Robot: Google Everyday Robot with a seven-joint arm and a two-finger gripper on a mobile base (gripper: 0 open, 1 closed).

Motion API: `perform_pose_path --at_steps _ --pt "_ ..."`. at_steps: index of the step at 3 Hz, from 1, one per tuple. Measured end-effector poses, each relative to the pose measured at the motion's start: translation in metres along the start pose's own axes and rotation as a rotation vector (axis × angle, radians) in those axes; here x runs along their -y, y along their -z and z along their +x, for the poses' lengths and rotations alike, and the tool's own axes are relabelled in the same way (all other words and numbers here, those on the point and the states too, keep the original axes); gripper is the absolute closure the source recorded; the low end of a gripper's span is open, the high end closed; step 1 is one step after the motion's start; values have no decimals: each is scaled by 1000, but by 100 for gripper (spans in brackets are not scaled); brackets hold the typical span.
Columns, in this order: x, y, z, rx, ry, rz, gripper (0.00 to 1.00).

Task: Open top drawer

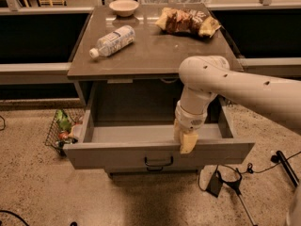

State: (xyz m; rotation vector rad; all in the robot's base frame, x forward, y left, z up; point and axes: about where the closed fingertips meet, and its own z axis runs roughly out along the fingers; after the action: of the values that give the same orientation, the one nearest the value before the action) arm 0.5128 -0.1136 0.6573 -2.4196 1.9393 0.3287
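Note:
The top drawer (117,155) is a wide grey drawer with a small black bar handle (158,163) at the centre of its flat front. It stands pulled far out from the grey cabinet (155,55), and its inside looks empty. My gripper (186,142) points down over the drawer's front edge, right of the handle, with its yellowish fingertips at the top of the front panel. My white arm reaches in from the right. The lower drawers are hidden under the open one.
On the cabinet top lie a plastic water bottle (113,40), a beige bowl (124,6) and a chip bag (187,20). A wire basket (61,128) with items stands on the floor to the left. Cables and a black stand (225,180) lie on the floor to the right.

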Motion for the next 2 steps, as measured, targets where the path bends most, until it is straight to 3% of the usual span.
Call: perform_pose_path --at_steps 2 --pt "0 0 0 0 0 0 40"
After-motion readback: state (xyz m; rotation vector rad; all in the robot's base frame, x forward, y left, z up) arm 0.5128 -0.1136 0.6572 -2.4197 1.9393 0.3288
